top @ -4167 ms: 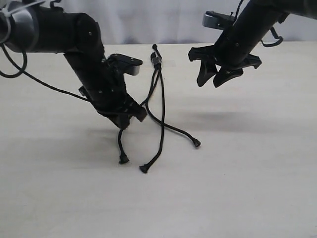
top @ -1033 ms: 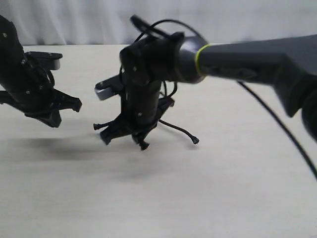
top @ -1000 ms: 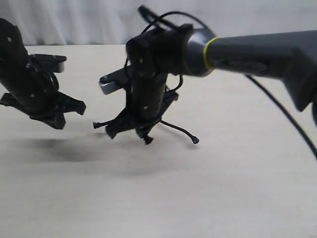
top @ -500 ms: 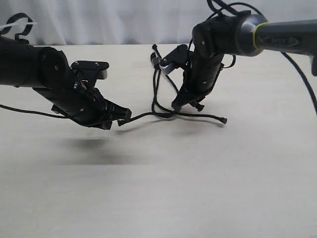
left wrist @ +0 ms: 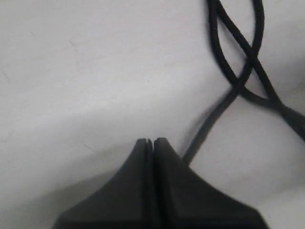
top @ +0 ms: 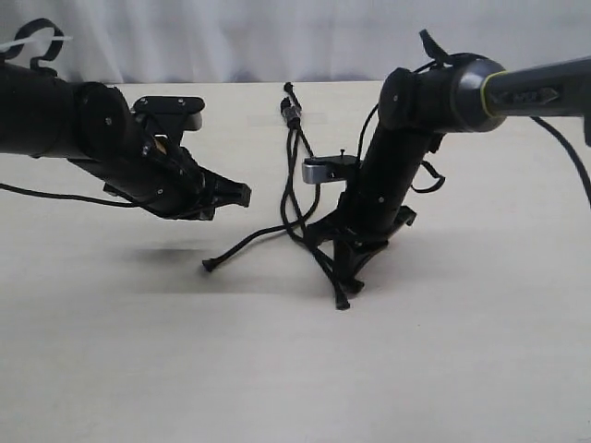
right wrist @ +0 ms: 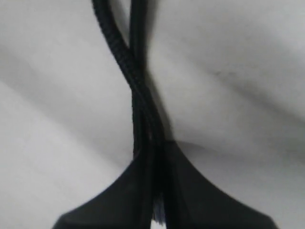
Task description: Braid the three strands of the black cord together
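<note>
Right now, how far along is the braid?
Done: a few loose crossings below the bound end. In hand: right gripper pinches two strands; left gripper is shut, empty. Left: third strand lies loose; most of the braid remains.

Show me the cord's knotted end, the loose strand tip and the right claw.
Knotted end (top: 292, 113): exterior view, on the bound knot.
Loose strand tip (top: 210, 266): exterior view, on its flared end.
Right claw (right wrist: 154, 143): right wrist view, between fingertips gripping strands (right wrist: 123, 59).

A pale table carries the black cord, one of its strands trailing loose near the left gripper, the others running to the right gripper.
</note>
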Motion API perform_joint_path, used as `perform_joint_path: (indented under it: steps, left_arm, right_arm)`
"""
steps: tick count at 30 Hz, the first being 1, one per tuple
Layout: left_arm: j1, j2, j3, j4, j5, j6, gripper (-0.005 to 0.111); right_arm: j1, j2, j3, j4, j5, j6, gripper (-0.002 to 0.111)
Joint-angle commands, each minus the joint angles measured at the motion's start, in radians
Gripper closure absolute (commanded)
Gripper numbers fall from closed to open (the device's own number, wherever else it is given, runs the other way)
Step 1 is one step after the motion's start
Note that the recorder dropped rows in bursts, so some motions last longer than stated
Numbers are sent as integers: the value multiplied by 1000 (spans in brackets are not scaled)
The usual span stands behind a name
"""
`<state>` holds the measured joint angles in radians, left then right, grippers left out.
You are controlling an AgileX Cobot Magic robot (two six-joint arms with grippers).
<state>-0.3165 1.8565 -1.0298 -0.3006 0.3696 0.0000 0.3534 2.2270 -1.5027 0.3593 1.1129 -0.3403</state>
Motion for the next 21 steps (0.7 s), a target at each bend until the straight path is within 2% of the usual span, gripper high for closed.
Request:
perform_joint_path:
  steps: [1, 4, 9, 12, 17, 18, 21]
  left_arm:
    - [-6, 62, -9, -36, -28, -7, 107]
    - [-16, 125, -9, -153, -15, 36, 107]
    - [-64, 164, -9, -392, 13, 262, 107]
    - [-69, 176, -9, -436, 74, 290, 107]
    - [-58, 176, -9, -467, 175, 299, 107]
    - [-52, 170, -9, -467, 198, 318, 107]
    - [5, 122, -9, -459, 219, 318, 107]
  right_arm:
    - [-2, -18, 91, 17, -45, -15, 104]
    - [-2, -38, 113, 69, -79, -15, 104]
    - [-2, -43, 120, 135, -98, -8, 104]
    - [-2, -43, 120, 135, -89, 20, 103]
    - [-2, -86, 120, 142, -92, 61, 81]
    - [-2, -112, 120, 134, -104, 71, 73]
    - [-22, -172, 120, 79, -126, 136, 63]
